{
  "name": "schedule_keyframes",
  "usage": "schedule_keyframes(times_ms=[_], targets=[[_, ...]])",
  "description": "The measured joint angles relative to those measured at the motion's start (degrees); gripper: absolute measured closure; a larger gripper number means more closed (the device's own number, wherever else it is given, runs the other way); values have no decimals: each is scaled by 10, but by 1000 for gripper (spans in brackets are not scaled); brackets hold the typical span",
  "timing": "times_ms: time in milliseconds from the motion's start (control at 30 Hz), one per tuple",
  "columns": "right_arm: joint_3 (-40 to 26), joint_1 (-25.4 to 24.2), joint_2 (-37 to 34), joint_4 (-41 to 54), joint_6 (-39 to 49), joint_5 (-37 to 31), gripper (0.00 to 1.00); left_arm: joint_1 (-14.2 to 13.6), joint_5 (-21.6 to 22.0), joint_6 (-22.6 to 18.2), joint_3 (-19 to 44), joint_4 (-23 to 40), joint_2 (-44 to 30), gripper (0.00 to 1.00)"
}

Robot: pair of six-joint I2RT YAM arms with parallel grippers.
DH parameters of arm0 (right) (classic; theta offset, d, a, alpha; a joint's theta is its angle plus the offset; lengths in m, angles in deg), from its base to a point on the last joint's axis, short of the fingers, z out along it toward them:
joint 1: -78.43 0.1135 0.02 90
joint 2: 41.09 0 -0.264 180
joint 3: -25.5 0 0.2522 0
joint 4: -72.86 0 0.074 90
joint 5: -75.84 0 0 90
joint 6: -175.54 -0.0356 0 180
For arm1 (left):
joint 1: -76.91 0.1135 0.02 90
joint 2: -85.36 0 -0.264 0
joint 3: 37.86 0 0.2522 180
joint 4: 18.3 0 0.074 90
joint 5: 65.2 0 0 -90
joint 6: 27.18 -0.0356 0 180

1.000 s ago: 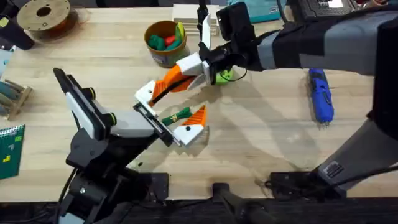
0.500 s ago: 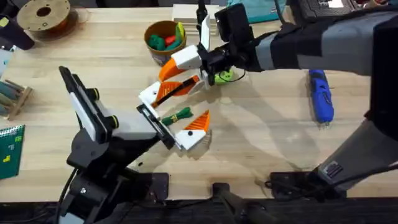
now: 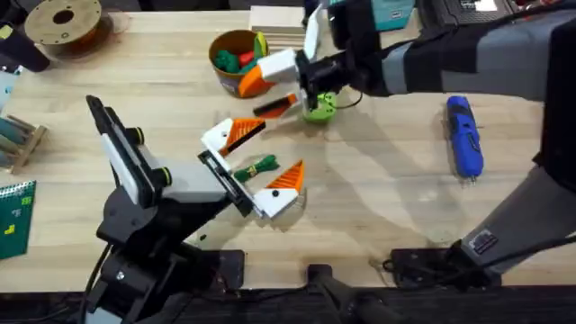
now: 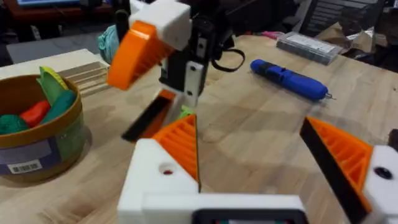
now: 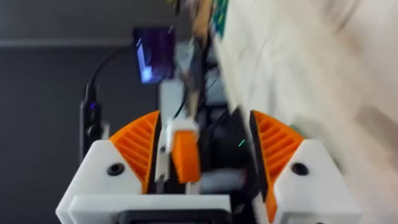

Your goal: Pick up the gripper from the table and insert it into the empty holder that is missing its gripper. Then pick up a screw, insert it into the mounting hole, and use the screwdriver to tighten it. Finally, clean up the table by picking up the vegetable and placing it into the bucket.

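Observation:
The orange gripper (image 3: 245, 130) sits on the white holder (image 3: 214, 137), the far finger of my left gripper (image 3: 274, 147). In the left wrist view that wedge (image 4: 180, 143) stands on its white mount (image 4: 155, 180), which has a small hole in it. My left gripper is open, and the green vegetable (image 3: 256, 166) lies on the table between its fingers. My right gripper (image 3: 255, 96) hovers open just beyond, near the bucket (image 3: 236, 58). The blue screwdriver (image 3: 465, 135) lies at the right. In the right wrist view a blurred orange piece (image 5: 185, 155) shows between the pads.
A round green disc (image 3: 319, 108) sits under the right wrist. The bucket holds red and green toys. A brown spool (image 3: 63, 22) stands at the far left corner, and a wooden rack (image 3: 18, 139) and a green board (image 3: 13, 216) lie at the left edge.
My right gripper has let go of the orange gripper at the left arm's far finger and moved up and away toward the bucket. The left arm has barely moved.

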Motion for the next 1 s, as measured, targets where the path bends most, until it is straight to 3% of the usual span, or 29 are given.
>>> schedule_keyframes(times_ms=[200,400,500,700,867,1000], targets=[[-30,-60,1,39,48,-122,231,0,-3,0,0,0,0,14],[-109,-100,59,285,194,-283,229,0,-5,0,0,0,0,14],[-152,-88,103,409,290,-404,229,0,-6,0,0,0,0,14],[-174,-32,119,531,414,-598,237,0,-6,0,0,0,0,14],[-173,2,75,551,457,-658,366,0,-6,0,0,0,0,14],[-173,20,59,554,471,-676,387,0,-6,0,0,0,0,14]])
